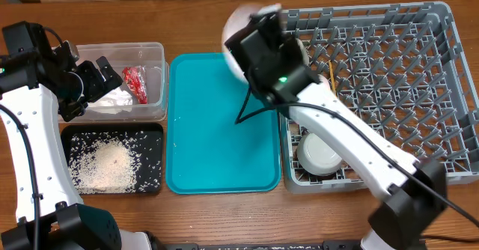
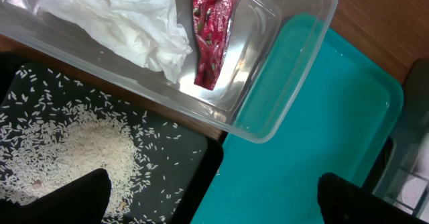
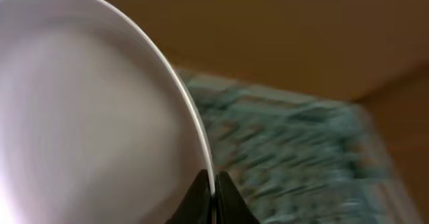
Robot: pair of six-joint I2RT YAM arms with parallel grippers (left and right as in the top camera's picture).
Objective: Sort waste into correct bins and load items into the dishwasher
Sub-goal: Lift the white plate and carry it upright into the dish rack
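the right jaws are clamped on the thin rim of the pale pink plate (image 3: 100, 117), which stands nearly on edge at the corner of the grey rack (image 1: 374, 12) next to the teal tray (image 1: 217, 130). that pinch looks risky to me: the plate is smooth and glossy, held only at its lip, so it could swivel or slide out. it might also land on the stiff plastic pegs instead of between them. the wrist view is smeared, so a swing seems likely. a pale round bowl (image 1: 318, 153) sits in the rack.

the left jaws are spread wide and empty, above the clear tub (image 2: 255, 56) and the matte black tray (image 2: 191, 150). in the tub lie a soft crumpled tissue (image 2: 120, 23) and a shiny red wrapper (image 2: 211, 29). loose rice (image 2: 87, 150) is heaped on the black tray.
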